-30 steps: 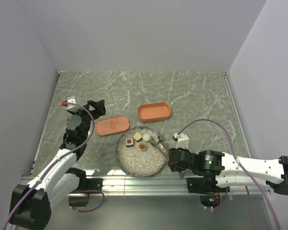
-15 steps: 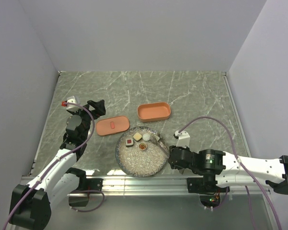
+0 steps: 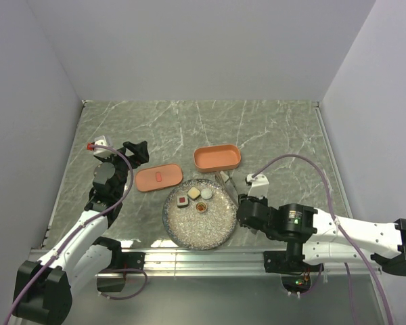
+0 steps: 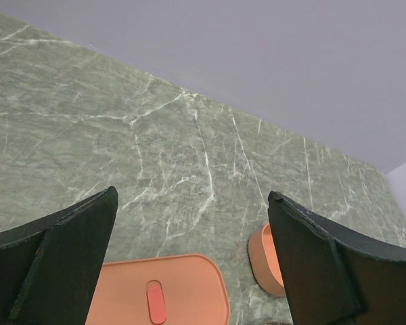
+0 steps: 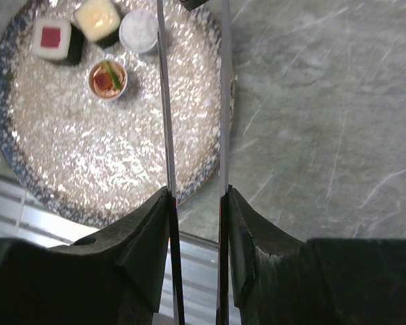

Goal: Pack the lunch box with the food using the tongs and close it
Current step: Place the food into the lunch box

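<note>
The lunch box stands open-topped behind the plate, with its lid flat to the left. Several food pieces sit at the back of the speckled plate: red-topped, cream, white and a small brown cup. My right gripper is shut on the tongs. In the right wrist view both thin tong arms run up from between the fingers along the plate's right rim. My left gripper hangs open above the lid, holding nothing.
A raised metal rail runs along the near table edge just below the plate. Grey walls close in the left, back and right sides. The lunch box's end shows beside my left gripper's right finger.
My right gripper has swung up and away from the near edge with the tongs, whose tips now point toward the lunch box. The left arm has not moved.
</note>
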Robot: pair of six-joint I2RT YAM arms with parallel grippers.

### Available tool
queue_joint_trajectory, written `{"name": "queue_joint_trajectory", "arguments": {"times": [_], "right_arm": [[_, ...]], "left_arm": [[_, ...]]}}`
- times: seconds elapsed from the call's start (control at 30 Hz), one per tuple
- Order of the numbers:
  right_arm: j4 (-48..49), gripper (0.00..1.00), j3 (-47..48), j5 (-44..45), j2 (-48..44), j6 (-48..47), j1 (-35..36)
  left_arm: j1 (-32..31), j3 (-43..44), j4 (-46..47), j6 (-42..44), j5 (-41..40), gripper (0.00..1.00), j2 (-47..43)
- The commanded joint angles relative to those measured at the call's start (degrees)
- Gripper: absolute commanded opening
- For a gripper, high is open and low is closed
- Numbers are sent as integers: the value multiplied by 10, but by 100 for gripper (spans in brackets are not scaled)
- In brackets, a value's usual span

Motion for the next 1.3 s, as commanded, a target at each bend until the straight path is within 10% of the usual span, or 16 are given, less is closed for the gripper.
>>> {"name": "queue_joint_trajectory", "arguments": {"times": [0.0, 1.27], "right_arm": [[32, 26, 45, 48, 11, -42, -26], [305, 27, 128, -173, 260, -260, -248]], "left_arm": [[3, 5, 22, -10, 8, 99, -5], [3, 4, 31, -7, 5, 100, 6]]}}
